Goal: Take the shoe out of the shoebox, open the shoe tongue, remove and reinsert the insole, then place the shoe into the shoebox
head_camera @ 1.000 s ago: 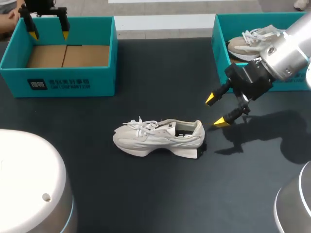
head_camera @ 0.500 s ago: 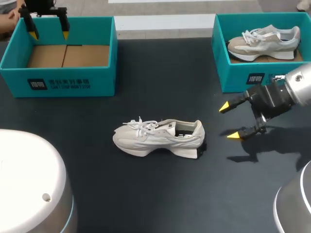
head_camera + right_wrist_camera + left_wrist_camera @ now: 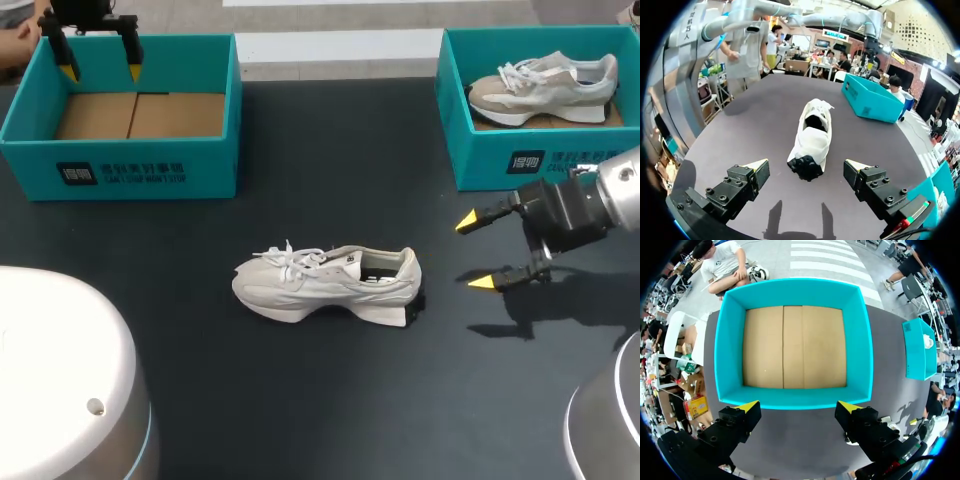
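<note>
White shoe (image 3: 330, 283): heel ahead of right hand (image 3: 475, 252); a shallow pinch could tip it.
Right hand: spread apart, empty.

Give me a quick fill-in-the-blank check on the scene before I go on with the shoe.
The white shoe lies on the black ____.
The box below the left gripper holds ____.
The right gripper, just off the shoe's heel, has its fingers ____.
Missing words: table; nothing; open.
</note>
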`<state>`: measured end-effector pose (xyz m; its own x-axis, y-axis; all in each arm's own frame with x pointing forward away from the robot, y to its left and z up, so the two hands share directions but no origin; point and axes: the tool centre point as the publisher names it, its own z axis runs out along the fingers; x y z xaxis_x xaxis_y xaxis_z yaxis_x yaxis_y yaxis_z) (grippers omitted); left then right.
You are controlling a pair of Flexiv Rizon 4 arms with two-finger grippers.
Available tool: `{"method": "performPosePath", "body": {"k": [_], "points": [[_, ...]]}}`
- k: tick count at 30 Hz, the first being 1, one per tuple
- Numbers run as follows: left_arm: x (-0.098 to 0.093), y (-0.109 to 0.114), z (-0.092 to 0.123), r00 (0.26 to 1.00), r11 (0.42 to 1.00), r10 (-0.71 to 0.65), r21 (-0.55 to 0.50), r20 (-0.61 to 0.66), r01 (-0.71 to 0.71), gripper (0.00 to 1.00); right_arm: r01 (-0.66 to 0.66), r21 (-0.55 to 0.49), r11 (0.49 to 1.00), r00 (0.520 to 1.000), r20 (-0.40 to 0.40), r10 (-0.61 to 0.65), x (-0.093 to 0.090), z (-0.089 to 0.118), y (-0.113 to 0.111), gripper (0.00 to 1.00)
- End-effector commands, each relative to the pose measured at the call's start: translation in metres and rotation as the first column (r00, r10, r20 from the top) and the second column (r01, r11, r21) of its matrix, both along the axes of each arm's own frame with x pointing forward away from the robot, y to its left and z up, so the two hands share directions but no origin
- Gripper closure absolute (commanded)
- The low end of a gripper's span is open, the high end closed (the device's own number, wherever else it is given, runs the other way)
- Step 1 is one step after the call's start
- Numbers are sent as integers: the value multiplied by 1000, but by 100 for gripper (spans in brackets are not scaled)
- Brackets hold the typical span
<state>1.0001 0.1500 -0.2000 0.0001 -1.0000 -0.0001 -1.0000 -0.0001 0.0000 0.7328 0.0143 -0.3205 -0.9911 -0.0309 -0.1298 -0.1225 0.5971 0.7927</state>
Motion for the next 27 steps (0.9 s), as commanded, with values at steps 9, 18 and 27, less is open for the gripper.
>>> {"method": "performPosePath", "body": {"k": [9,18,27], "points": [[0,0,0,1000,1000,0,0,0,0,0,37,112,993,999,12,-39,1,-46,-36,0],[0,0,0,1000,1000,0,0,0,0,0,87,179,980,996,-26,-83,4,-76,-30,0],[0,0,0,1000,1000,0,0,0,0,0,98,188,977,995,-33,-94,5,-83,-32,0]]}}
